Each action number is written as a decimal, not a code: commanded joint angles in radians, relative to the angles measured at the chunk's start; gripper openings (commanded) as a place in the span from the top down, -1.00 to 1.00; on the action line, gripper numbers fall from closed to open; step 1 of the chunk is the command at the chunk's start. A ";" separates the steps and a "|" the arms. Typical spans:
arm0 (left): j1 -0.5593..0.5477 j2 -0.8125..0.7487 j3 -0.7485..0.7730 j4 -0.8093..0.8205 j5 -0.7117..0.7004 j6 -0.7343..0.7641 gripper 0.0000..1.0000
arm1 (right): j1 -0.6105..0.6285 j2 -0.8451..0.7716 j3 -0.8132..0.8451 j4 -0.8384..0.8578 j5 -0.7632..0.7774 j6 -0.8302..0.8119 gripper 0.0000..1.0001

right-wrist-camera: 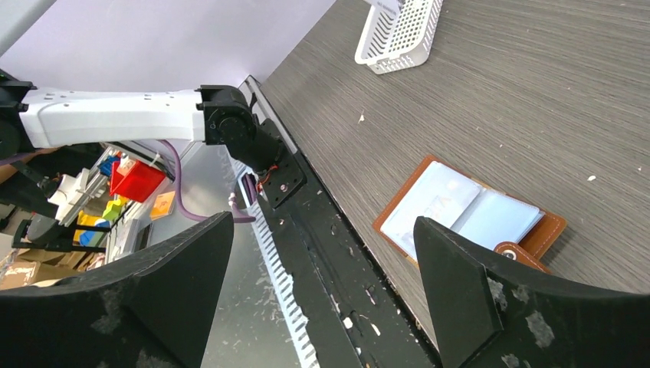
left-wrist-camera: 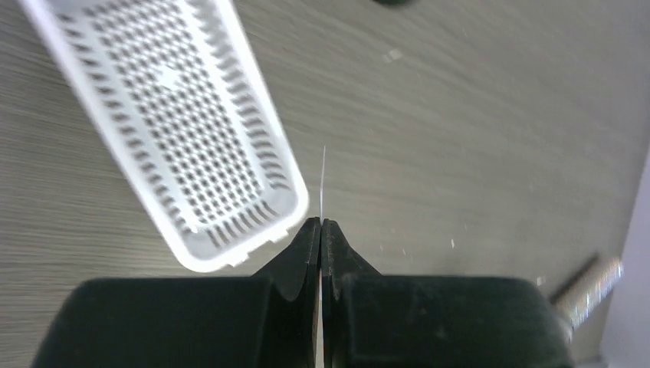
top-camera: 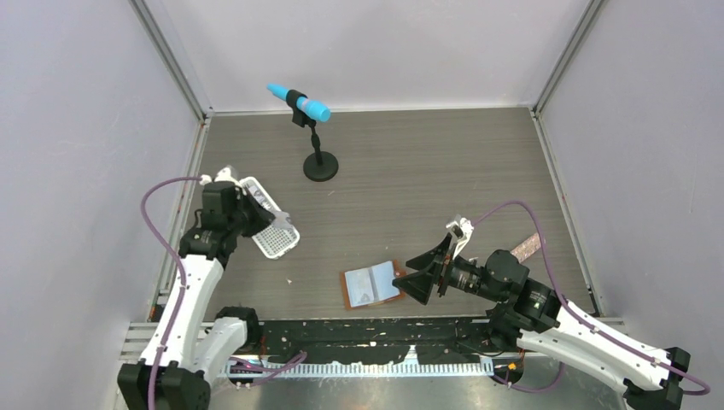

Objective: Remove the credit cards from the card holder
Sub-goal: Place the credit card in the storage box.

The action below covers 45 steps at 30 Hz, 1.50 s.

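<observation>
The tan card holder [top-camera: 372, 284] lies open on the table near the front edge, pale blue pockets up; it also shows in the right wrist view as the card holder [right-wrist-camera: 467, 211], with a faintly printed credit card [right-wrist-camera: 426, 201] in its left pocket. My right gripper [top-camera: 414, 272] hovers just right of it, jaws wide open and empty, as the right gripper [right-wrist-camera: 322, 222] confirms. My left gripper [left-wrist-camera: 320, 222] is shut on a thin credit card [left-wrist-camera: 323, 180] seen edge-on, beside the near end of the white tray [left-wrist-camera: 176, 123]. From above, the left gripper [top-camera: 263, 219] hangs over that tray.
The white perforated tray [top-camera: 273, 231] sits at the left, also seen as the tray [right-wrist-camera: 398, 31]. A blue microphone [top-camera: 300, 102] on a black stand [top-camera: 320, 166] is at the back. A shiny pinkish strip [top-camera: 527, 248] lies at the right. A black rail [top-camera: 376, 337] edges the front.
</observation>
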 commanded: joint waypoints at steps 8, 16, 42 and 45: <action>0.369 0.251 0.093 0.231 -0.079 -0.095 1.00 | 0.002 -0.007 -0.006 0.056 0.008 0.012 -0.91; 0.517 0.460 0.110 0.413 0.109 -0.151 1.00 | 0.002 0.028 0.011 0.064 0.026 -0.006 -0.91; 0.550 0.683 0.214 0.430 0.175 -0.048 0.78 | 0.002 0.101 0.019 0.097 0.038 -0.046 -0.91; 0.550 0.706 0.224 0.422 0.181 -0.044 0.78 | 0.002 0.100 0.020 0.098 0.039 -0.048 -0.91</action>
